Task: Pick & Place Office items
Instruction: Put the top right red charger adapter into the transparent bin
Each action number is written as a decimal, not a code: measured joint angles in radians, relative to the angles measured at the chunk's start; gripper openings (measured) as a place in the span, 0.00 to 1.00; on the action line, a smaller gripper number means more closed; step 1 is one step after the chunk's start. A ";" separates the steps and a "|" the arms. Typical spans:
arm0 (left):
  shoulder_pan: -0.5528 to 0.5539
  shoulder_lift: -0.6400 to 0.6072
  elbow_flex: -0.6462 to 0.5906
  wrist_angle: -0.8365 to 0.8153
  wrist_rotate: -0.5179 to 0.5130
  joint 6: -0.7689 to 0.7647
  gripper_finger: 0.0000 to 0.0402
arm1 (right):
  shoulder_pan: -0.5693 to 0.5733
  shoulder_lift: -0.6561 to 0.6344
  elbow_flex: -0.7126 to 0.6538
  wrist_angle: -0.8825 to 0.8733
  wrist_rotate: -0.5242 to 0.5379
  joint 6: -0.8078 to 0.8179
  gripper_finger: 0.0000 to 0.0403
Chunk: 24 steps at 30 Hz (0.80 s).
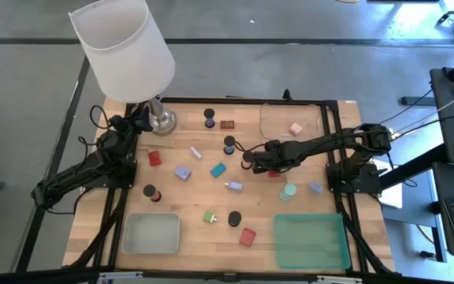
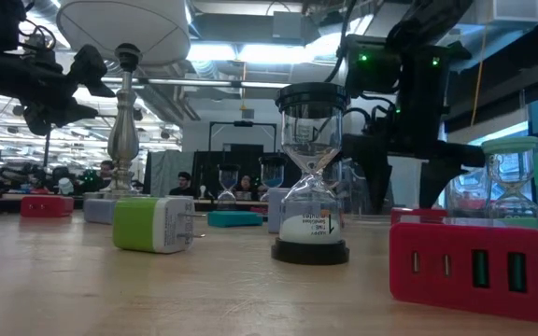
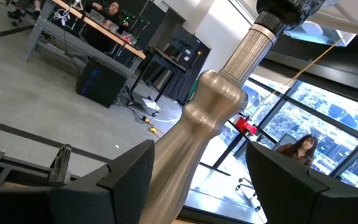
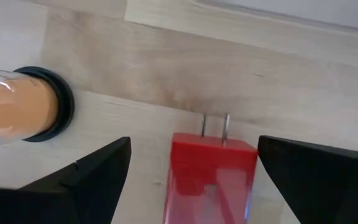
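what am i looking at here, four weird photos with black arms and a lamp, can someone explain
Two robot arms work at a wooden table, each carrying a wrist camera. One photo looks straight down, one sits at tabletop height, two come from the wrists. Scattered around are small hourglasses, plug-in chargers and three trays. The left gripper sits partly open beside the lamp's metal stem, by the white-shaded lamp. The right gripper hangs open over a red charger mid-table. Nothing is lifted.

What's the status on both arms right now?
Right end effector open, straddling red charger, not closed yet. Left end effector partly open, facing lamp stem. Hourglass close beside charger.
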 joint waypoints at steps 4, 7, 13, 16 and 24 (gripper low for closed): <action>0.000 0.000 0.000 0.000 0.000 0.000 0.62 | -0.001 -0.011 -0.002 0.027 -0.001 -0.035 0.88; 0.000 0.000 0.000 0.000 0.000 0.000 0.62 | 0.000 -0.023 -0.002 0.031 -0.004 -0.036 0.88; 0.000 0.000 0.000 0.000 0.000 0.000 0.62 | 0.017 -0.040 -0.002 0.033 -0.004 -0.033 0.88; 0.000 0.000 0.000 0.000 0.000 0.000 0.62 | 0.042 -0.040 -0.002 0.028 -0.017 -0.032 0.88; 0.000 0.000 0.000 0.000 0.000 0.000 0.62 | 0.111 -0.035 -0.002 -0.022 0.019 -0.032 0.88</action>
